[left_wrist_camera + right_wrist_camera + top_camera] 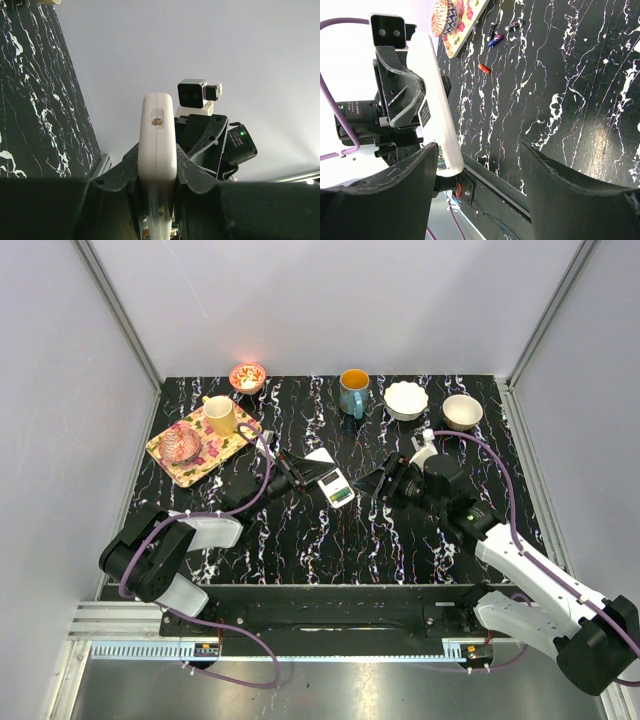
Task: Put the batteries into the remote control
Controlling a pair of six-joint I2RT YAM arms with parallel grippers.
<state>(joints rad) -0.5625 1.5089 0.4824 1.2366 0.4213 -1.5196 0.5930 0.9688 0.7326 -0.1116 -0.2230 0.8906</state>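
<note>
My left gripper [312, 475] is shut on the white remote control [335, 485] and holds it above the middle of the table. In the left wrist view the remote [157, 130] stands edge-on between the two fingers of the gripper [157, 152]. My right gripper [380, 483] is open and empty just right of the remote, facing it. In the right wrist view the remote [432, 100] is beside my left fingertip, and the right gripper [479, 150] is not touching it. A reddish battery [484, 68] lies on the table. More small cylinders [495, 40] lie beyond it near the tray.
A floral tray [175, 462] with a cream cup [220, 415] and a patterned bowl [183, 445] sits at the back left. A patterned bowl [247, 376], a blue mug [353, 392] and two white bowls [406, 400] [462, 411] line the back edge.
</note>
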